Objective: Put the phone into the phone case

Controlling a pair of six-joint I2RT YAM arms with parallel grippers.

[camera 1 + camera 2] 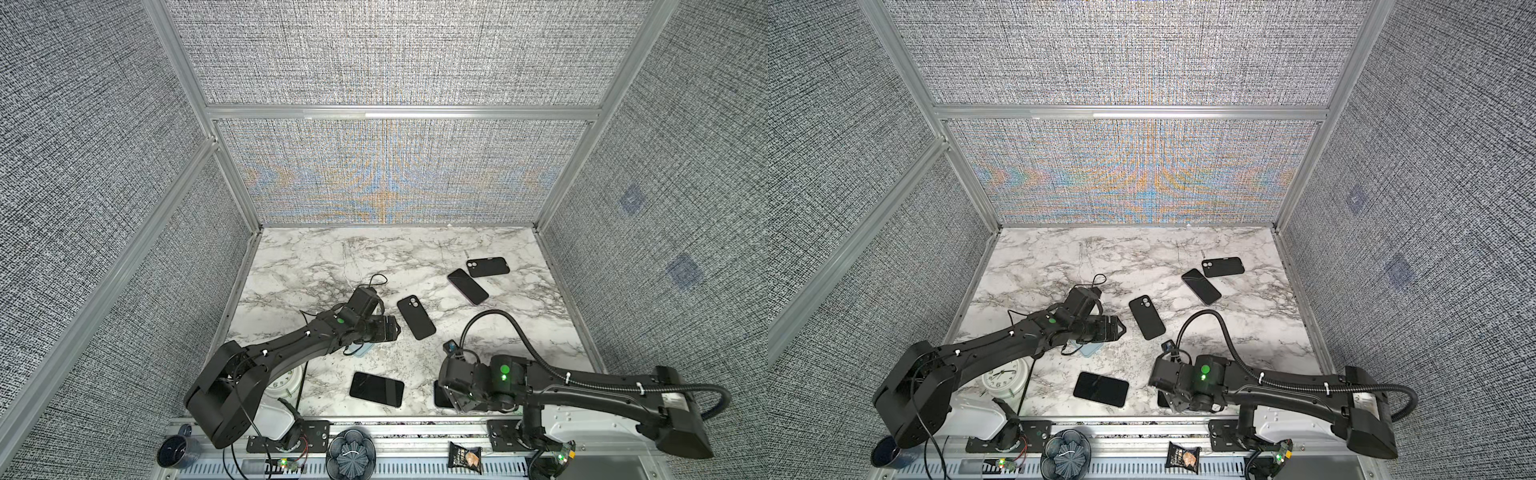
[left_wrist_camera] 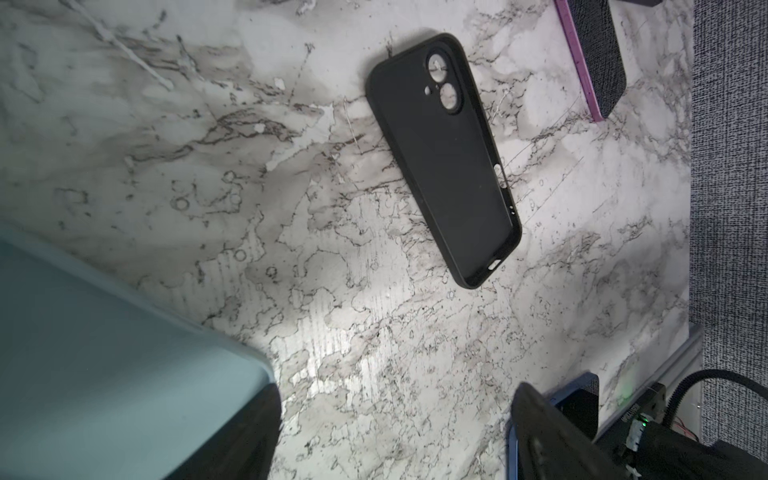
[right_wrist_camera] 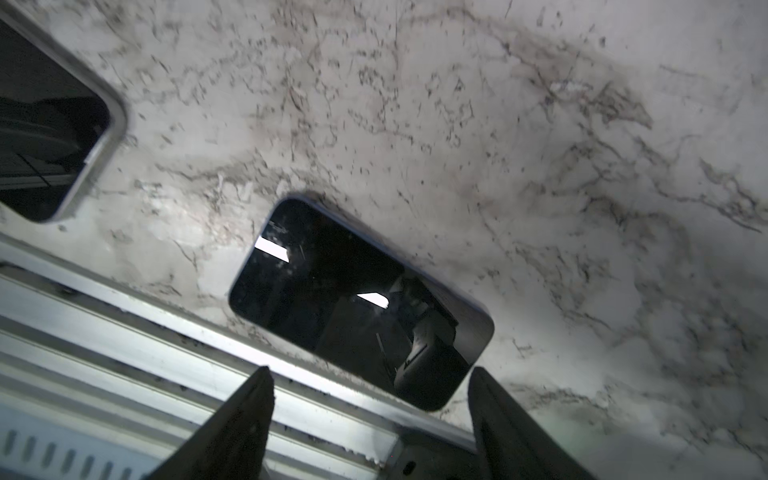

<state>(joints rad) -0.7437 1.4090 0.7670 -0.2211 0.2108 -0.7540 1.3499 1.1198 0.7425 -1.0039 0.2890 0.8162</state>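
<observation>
While right gripper (image 3: 370, 372) hangs with fingers (image 3: 245, 415) apart, empty, phone (image 3: 357, 303) lies flat, screen up, just beyond tips, close to metal rail (image 3: 124, 316) at table front. Risk: near finger strikes rail before reaching phone's side. Glass slick, body thin, so pinch may skid it askew. Left gripper (image 2: 399, 390) also spread, holding nothing, pale blue item (image 2: 104, 353) beside one finger. Black phone case (image 2: 444, 166) lies well apart from phone. Long carry invites slip, tilted entry.
</observation>
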